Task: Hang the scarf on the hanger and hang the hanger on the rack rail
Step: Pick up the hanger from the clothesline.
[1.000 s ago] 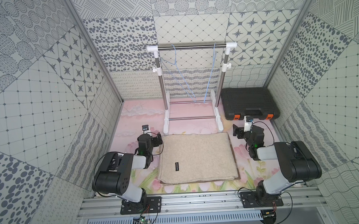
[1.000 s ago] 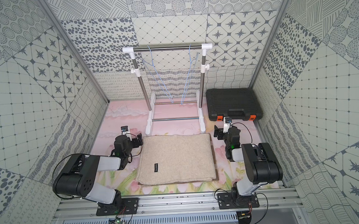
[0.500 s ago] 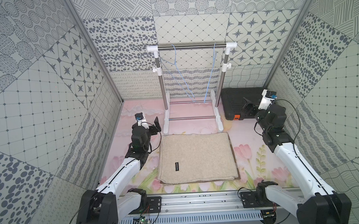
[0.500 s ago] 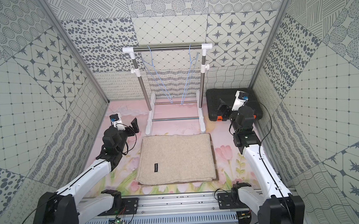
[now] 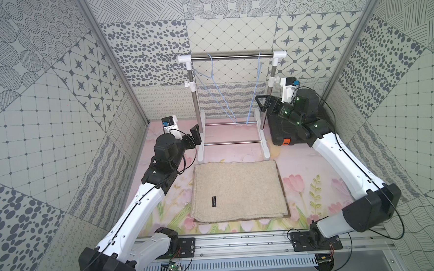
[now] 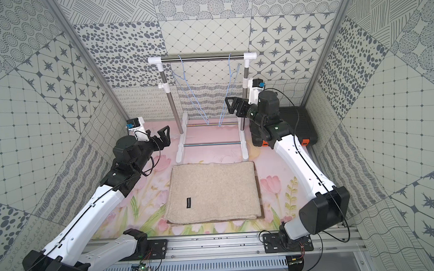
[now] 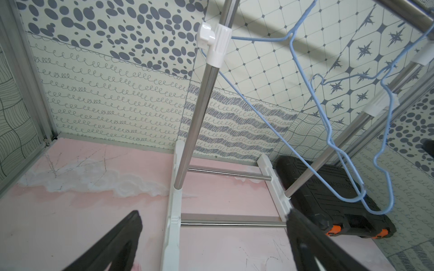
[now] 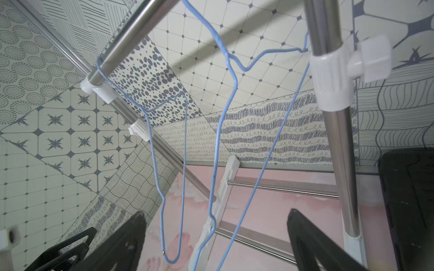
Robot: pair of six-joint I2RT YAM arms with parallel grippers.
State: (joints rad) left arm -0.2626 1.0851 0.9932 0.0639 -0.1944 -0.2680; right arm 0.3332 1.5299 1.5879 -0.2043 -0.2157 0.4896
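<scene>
The beige scarf (image 5: 238, 191) (image 6: 212, 192) lies folded flat on the table in both top views. Two blue wire hangers (image 5: 215, 90) (image 5: 255, 93) hang from the bar of the rack (image 5: 232, 56) behind it. My right gripper (image 5: 262, 105) (image 6: 231, 104) is raised beside the rack's right post, open and holding nothing. In the right wrist view (image 8: 216, 213) the nearer hanger's wire (image 8: 210, 199) hangs just ahead of the jaws. My left gripper (image 5: 195, 134) (image 6: 163, 136) is open and holds nothing high in front of the rack's left post. The left wrist view (image 7: 213, 212) shows a hanger (image 7: 378, 212) beyond the left gripper.
A black case (image 5: 279, 132) (image 6: 302, 126) with orange latches lies at the back right, under my right arm. The rack's white feet (image 5: 201, 152) and low crossbars stand between the scarf and the back wall. Patterned walls close in three sides.
Both arms have unfolded from beside the scarf and stretched toward the rack. The right gripper rose to the right post by the hangers. The left rose in front of the rack's left post.
</scene>
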